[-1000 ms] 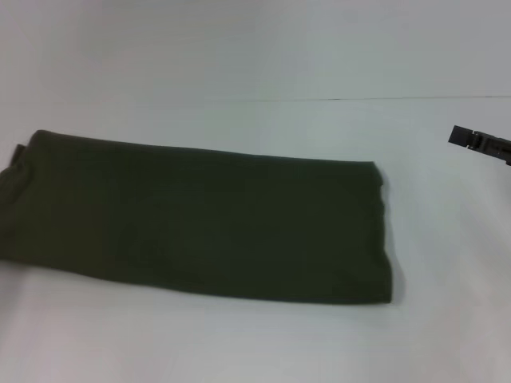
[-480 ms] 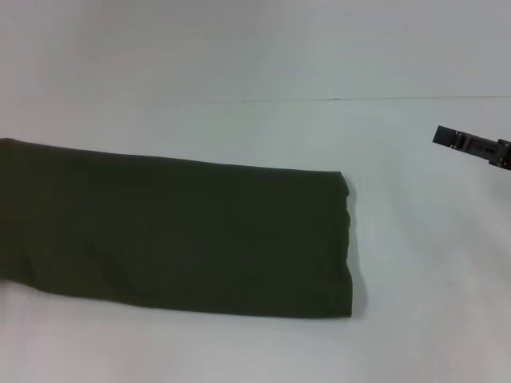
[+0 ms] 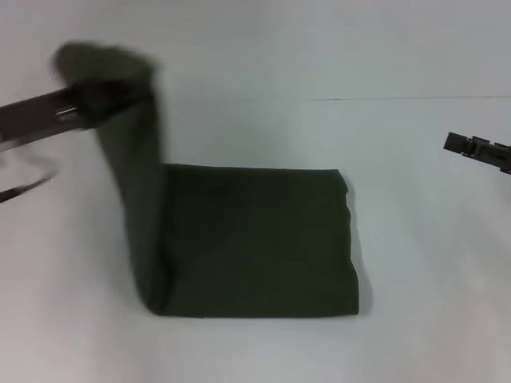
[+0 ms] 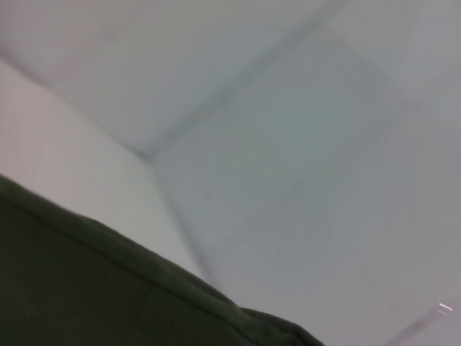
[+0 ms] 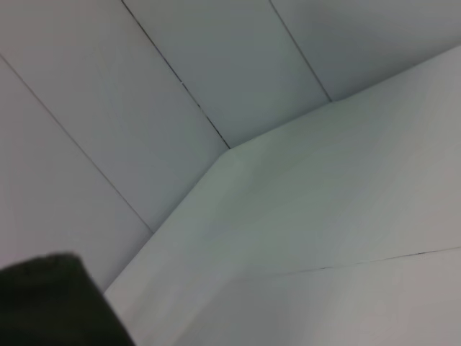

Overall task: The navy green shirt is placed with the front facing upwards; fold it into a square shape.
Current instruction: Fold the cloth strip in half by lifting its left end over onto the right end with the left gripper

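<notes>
Navy green shirt (image 3: 255,239), plain dark olive, folded into a band; right part lies flat, left end lifted upright.

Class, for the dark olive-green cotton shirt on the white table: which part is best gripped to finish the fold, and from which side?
Grip the lifted end of the dark olive-green cotton shirt, where the left end effector holds it, from the robot's left. That end is held up; the rest lies flat.

My left gripper (image 3: 80,108) reads as a long dark bar, nearly black, with a paler grey sheen along its upper face; a thin dark cable (image 3: 28,179) loops beneath it; my right gripper (image 3: 477,149) is a short black blocky piece, squared at the tip, with small lighter flecks near its front.
</notes>
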{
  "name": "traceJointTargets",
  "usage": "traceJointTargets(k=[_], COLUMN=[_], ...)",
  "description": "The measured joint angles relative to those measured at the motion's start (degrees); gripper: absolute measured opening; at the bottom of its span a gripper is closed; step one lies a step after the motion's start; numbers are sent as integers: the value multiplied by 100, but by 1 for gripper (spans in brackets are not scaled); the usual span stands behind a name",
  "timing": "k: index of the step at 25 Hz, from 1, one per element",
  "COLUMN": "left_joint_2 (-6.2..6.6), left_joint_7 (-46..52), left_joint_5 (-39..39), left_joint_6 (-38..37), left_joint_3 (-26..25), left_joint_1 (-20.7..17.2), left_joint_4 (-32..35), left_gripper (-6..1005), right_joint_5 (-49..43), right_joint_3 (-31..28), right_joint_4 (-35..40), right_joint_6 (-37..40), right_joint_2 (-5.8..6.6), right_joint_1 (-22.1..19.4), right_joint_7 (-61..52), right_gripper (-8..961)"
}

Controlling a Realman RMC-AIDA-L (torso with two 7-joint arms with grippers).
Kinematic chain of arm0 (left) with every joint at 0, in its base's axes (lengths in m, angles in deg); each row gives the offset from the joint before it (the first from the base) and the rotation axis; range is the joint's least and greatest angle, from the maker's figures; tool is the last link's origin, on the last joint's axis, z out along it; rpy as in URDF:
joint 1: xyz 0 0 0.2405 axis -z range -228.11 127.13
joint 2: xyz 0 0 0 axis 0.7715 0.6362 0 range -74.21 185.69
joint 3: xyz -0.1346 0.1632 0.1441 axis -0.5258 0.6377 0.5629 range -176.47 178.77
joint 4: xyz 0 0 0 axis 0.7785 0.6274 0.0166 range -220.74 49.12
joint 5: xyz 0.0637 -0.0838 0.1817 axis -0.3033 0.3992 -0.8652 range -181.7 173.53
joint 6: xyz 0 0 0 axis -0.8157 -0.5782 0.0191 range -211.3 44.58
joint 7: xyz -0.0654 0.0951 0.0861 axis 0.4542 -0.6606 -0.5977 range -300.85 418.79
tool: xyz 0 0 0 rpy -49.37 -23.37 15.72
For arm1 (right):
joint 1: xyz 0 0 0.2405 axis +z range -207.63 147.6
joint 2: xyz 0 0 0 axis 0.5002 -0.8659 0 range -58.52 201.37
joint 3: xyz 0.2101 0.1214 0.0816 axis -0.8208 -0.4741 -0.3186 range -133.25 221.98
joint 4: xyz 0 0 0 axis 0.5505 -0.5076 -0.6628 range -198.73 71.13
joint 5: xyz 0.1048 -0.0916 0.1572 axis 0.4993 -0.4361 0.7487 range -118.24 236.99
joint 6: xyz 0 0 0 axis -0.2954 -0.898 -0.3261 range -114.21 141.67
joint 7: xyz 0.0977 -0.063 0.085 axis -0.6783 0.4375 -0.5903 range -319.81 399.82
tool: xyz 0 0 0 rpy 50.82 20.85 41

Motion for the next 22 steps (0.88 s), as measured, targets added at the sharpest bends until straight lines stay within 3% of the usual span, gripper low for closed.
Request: traceJointTargets(k=[3, 9, 15, 19, 22], left_joint_2=[-227, -238, -265, -267, -268], left_joint_7=[-230, -1471, -3251, -4422, -4599], left_joint_5=[312, 1345, 1885, 2054, 2024], left_joint_6=[385, 1474, 2612, 2075, 1227], left_joint_3=[560, 1624, 1601, 1580, 1701], left_joint_1=[460, 1113, 1244, 1097, 883], left_joint_4=[-428, -2728, -5078, -5831, -5787], left_gripper=[-2, -1, 13, 75, 121], right_joint_5=[-2, -21, -37, -44, -47], right_joint_3=[23, 9, 0, -3, -3], right_joint_4=[-10, 27, 5, -13, -20], right_joint_6=[80, 185, 212, 157, 143], right_joint_2=[88, 223, 303, 306, 308], right_joint_1=[-17, -130, -233, -272, -291], right_joint_7=[49, 93, 219, 306, 308], right_gripper=[916, 915, 915, 915, 915])
